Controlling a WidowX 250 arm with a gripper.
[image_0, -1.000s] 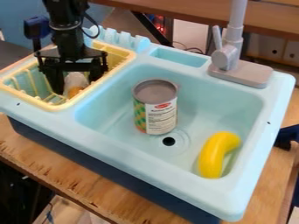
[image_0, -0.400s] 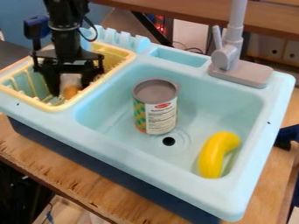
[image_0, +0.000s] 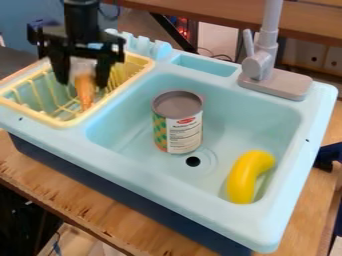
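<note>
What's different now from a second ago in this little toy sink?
The gripper has risen from low in the yellow dish rack, uncovering more of the orange carrot-like thing beneath it. I can't tell whether it is gripping that thing. The can, the yellow banana-shaped thing and the faucet stayed put.

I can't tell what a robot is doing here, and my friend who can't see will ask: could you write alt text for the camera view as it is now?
A black gripper hangs over a yellow rack, near an orange item. Beside the rack, a pale blue sink holds an upright can and a banana.
</note>
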